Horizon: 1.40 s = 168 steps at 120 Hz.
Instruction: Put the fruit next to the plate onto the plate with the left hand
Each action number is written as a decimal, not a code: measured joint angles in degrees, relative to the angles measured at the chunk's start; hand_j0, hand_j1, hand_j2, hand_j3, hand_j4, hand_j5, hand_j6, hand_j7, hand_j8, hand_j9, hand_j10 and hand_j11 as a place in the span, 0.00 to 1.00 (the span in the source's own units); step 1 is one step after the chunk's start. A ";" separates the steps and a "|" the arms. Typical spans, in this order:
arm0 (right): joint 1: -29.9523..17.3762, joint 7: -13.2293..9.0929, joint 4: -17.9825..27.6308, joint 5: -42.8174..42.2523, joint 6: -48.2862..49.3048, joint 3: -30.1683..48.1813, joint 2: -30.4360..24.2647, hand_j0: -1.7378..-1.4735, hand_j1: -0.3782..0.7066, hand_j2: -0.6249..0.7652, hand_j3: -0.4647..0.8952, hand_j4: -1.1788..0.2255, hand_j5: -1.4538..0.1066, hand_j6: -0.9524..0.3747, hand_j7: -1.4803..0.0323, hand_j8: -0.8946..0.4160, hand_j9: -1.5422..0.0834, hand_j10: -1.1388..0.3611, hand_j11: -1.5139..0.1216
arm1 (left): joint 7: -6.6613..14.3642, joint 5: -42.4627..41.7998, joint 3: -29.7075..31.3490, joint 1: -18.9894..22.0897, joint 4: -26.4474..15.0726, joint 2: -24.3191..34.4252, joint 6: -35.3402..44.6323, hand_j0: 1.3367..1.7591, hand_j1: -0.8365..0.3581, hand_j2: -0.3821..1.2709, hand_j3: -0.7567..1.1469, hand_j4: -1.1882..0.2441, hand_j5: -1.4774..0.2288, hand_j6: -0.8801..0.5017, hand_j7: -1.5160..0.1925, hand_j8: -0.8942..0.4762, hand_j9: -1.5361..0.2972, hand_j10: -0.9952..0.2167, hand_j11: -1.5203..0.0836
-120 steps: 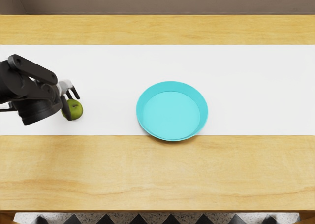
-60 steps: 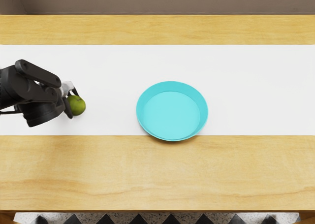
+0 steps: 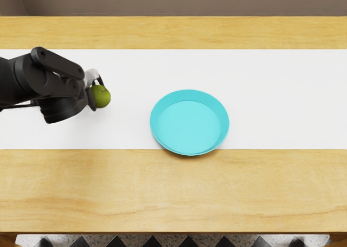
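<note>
We see the left hand [image 3: 81, 95] near the table's [image 3: 162, 187] left edge, over the white runner [image 3: 271, 78] that crosses the table from left edge to right edge. Its fingers are curled round the green fruit [image 3: 101, 96], which sticks out on the side facing the plate. It looks like a closed grasp from the fruit's left side, with one pale fingertip showing above the fruit. We cannot tell whether the fruit is clear of the runner or just touching it, as no shadow reads under it.

The teal plate [image 3: 154, 119] sits around the table's middle, also on the runner and well apart from the fruit. Nothing lies on the plate.

Key relation: the plate lies to the right of the fruit and a little toward the table's near edge, with bare runner between them. The fruit is roundish with no long axis worth noting, so we judge its orientation won't matter for the drop.

The left hand is the only one in view, since the right arm is out of the picture, so the left is the nearer hand by default. We judge this as the carry phase. The next move needs a rightward sweep, slightly toward the near edge, high enough to clear the plate's raised rim. The risk is clipping that rim or the fruit rolling on release.
</note>
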 joint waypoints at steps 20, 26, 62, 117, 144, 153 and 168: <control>0.00 0.00 0.00 0.00 -0.02 0.00 0.00 0.30 0.03 0.45 0.34 0.84 0.93 0.72 0.98 0.68 0.95 0.76 0.93 | 0.11 -0.20 -2.01 -3.73 -0.07 -5.17 -0.25 0.75 0.46 0.30 0.40 0.54 0.40 0.35 0.43 0.26 0.41 0.34 0.46; 0.00 0.00 0.00 0.00 -0.01 0.00 0.00 0.30 0.03 0.45 0.34 0.84 0.93 0.72 0.98 0.68 0.95 0.76 0.93 | 0.14 -0.27 -2.80 -4.34 -0.11 -5.18 -0.24 0.75 0.47 0.29 0.40 0.53 0.40 0.34 0.43 0.25 0.41 0.34 0.46; 0.00 0.00 0.00 0.00 -0.02 0.00 0.00 0.30 0.03 0.45 0.34 0.84 0.93 0.72 0.98 0.68 0.95 0.76 0.93 | 0.15 -0.32 -7.42 -4.77 -0.20 -5.18 -0.22 0.75 0.50 0.28 0.40 0.52 0.41 0.33 0.43 0.24 0.41 0.34 0.46; 0.00 0.00 0.00 0.00 0.00 0.00 0.00 0.30 0.03 0.45 0.34 0.84 0.93 0.72 0.98 0.68 0.95 0.76 0.93 | 0.16 -0.05 -13.40 -1.43 -0.28 -5.18 -0.17 0.75 0.48 0.29 0.40 0.52 0.41 0.34 0.44 0.25 0.42 0.35 0.47; 0.00 0.00 0.00 0.00 0.00 0.00 0.00 0.30 0.03 0.45 0.34 0.84 0.93 0.72 0.98 0.68 0.95 0.76 0.93 | 0.12 0.27 -14.78 -0.90 -0.03 -5.18 -0.07 0.76 0.73 0.26 0.40 0.66 0.64 0.47 0.66 0.45 0.63 0.58 0.71; 0.00 0.00 0.00 0.00 -0.01 0.00 0.00 0.30 0.03 0.45 0.34 0.84 0.93 0.72 0.98 0.68 0.95 0.76 0.93 | 0.10 0.31 -15.03 -0.90 0.01 -5.18 -0.12 0.76 0.80 0.25 0.40 0.71 0.70 0.51 0.73 0.51 0.69 0.65 0.78; 0.00 0.00 0.00 0.00 -0.01 0.00 0.00 0.30 0.03 0.45 0.34 0.84 0.93 0.72 0.98 0.68 0.95 0.76 0.93 | 0.07 0.37 -15.18 -0.37 0.18 -5.18 -1.31 0.76 0.88 0.24 0.40 0.76 0.77 0.56 0.79 0.57 0.75 0.72 0.85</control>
